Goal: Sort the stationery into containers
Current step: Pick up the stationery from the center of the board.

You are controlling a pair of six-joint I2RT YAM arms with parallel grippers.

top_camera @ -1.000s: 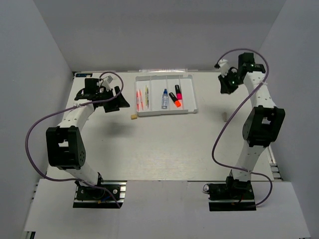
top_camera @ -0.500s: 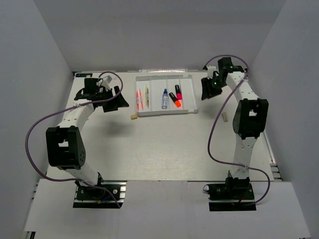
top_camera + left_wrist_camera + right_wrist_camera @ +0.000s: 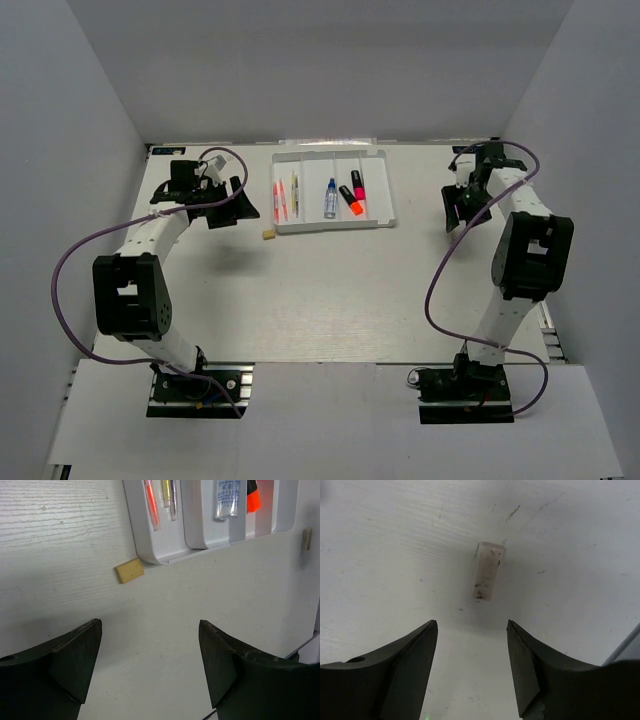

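White ridged plastic tray (image 3: 336, 229): far centre of the pale table (image 3: 330, 300); thin pens (image 3: 281, 200), small blue-capped clear bottle (image 3: 330, 198) and stubby black highlighters (image 3: 355, 192) sorted by lane.
Small beige eraser (image 3: 129, 570): loose, just beside the tray's near-left corner.
Left gripper (image 3: 149, 626): jaws wide, empty, facing that eraser, standing still.
Worn pale eraser (image 3: 488, 570): alone, well right of the tray.
Right gripper (image 3: 471, 625): jaws parted, empty, eraser framed ahead, seemingly for a pinch.
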